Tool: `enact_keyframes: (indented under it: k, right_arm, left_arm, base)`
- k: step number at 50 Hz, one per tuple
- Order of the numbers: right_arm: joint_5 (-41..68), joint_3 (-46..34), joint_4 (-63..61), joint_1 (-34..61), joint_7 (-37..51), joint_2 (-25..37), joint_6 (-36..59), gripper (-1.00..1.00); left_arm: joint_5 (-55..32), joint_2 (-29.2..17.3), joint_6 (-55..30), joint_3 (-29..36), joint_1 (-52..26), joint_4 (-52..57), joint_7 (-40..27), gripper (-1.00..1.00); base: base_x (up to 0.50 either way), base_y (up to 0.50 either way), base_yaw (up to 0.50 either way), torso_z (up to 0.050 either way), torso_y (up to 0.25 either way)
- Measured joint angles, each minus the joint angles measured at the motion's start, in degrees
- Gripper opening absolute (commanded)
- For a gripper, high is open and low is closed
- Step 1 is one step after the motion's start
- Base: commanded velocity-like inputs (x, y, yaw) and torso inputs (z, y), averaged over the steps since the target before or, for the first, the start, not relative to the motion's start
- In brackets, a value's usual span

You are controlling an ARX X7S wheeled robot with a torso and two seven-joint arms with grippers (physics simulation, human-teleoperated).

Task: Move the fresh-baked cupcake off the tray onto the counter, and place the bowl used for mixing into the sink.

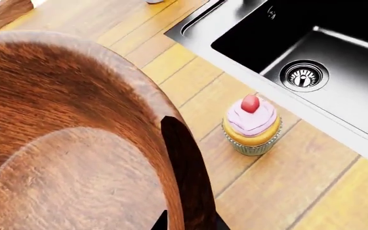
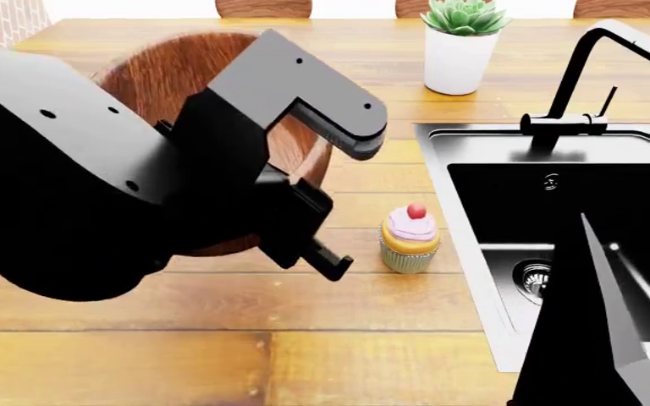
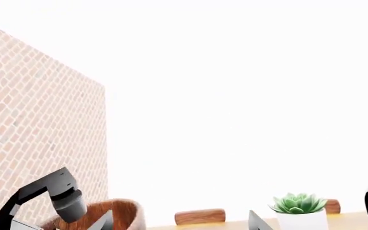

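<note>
Right arm: you see your right arm (image 2: 596,338) as a dark shape in the lower right of the head view, closest to you. Its gripper does not show there. In the right wrist view only two small grey tips peek up at the bottom edge, so you cannot tell if that hand is open or closed.

Left arm: your left arm (image 2: 88,169) is the big black shape that fills the left side of the head view.

Left gripper: your left gripper (image 2: 302,228) sits at the rim of the bowl. In the left wrist view one dark finger (image 1: 187,172) lies on the outside of the rim. The other finger is hidden, so you cannot tell for sure if the hand is pinching the rim.

Bowl: the bowl (image 2: 190,76) is in the upper left of the head view, behind your left arm. It looks tilted. You cannot tell if it touches the counter.

Cupcake: the cupcake (image 2: 410,238) stands upright on the counter (image 2: 190,338), in the middle of the head view, between the bowl and the sink. It is just beside the sink's steel rim, not touching it.

Sink: the sink (image 2: 562,211) is on the right side of the head view. Its round drain (image 1: 304,76) shows in the left wrist view.

Faucet: the black faucet (image 2: 596,76) stands behind the sink, upper right.

Plant: a green plant in a white pot (image 2: 460,51) stands at the top of the head view, far back on the counter.

Wall: a brick wall (image 3: 37,120) fills the left of the right wrist view.
</note>
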Motion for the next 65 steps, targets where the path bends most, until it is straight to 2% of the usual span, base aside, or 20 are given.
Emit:
enact_keyframes:
  k: [11,21,40,65]
  right_arm:
    - [-1.01,-2.81,-0.06,2.66,0.45,0.51,-0.74,1.0]
    - [-1.1,-2.28,-0.08,2.14,0.51,0.62,-1.34,1.0]
    - [-1.36,-2.78,-0.08,2.57,0.57,0.99,-1.85,1.0]
    - [-2.15,-5.59,-0.09,5.31,0.73,1.35,-2.14,1.0]
  left_arm:
    - [-1.83,2.14,-1.88,0.08,-6.99,-2.94,0.88,-1.0]
    - [-0.78,2.91,-3.11,-0.41,-9.61,-4.43,2.16,-1.0]
    - [2.46,4.92,-4.28,-1.17,-10.75,-5.66,5.25,-1.0]
    - [2.55,4.25,-2.57,-0.6,-9.17,-3.18,5.78,-1.0]
  base:
    - [0.0,0.0,0.0,0.0,0.0]
    - [0.0,-0.22,0.0,0.0,0.0]
    - [0.0,-0.47,0.0,0.0,0.001]
    - [0.0,-0.39,0.0,0.0,0.0]
